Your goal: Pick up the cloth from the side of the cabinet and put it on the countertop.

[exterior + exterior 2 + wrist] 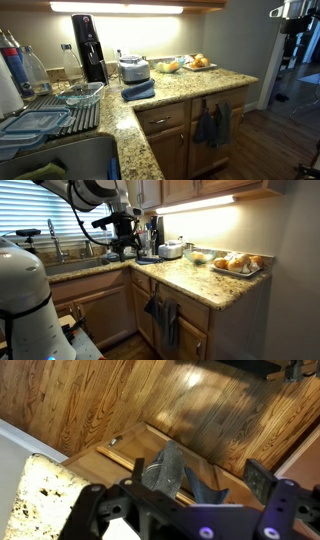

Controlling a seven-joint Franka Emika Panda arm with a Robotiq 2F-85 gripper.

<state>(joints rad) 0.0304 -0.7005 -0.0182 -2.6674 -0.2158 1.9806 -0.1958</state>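
Counting what stands in this kitchen, I find 1 cloth (pixel 212 124) of slate-blue colour, 1 grey cloth, 1 thicker folded blue cloth (pixel 138 90), 1 toaster (pixel 133 68) and 1 plate of food (pixel 201 63). The cloth hangs limp and creased on the front of the cabinet (pixel 168 150), just under the rounded edge of the countertop (pixel 175 85). It hangs beside a separate grey cloth, which both exterior views show (pixel 163 315). It is plain, without any pattern. The folded blue cloth lies flat on the granite, near the toaster and well apart from the hanging ones.

In the wrist view, the gripper (pixel 180 500) has its 2 fingers (pixel 92 508) spread wide, with nothing between them. The hanging cloths appear beyond them against the brown wood, apart from both fingers. A corner of the speckled granite (pixel 45 490) shows beside them.
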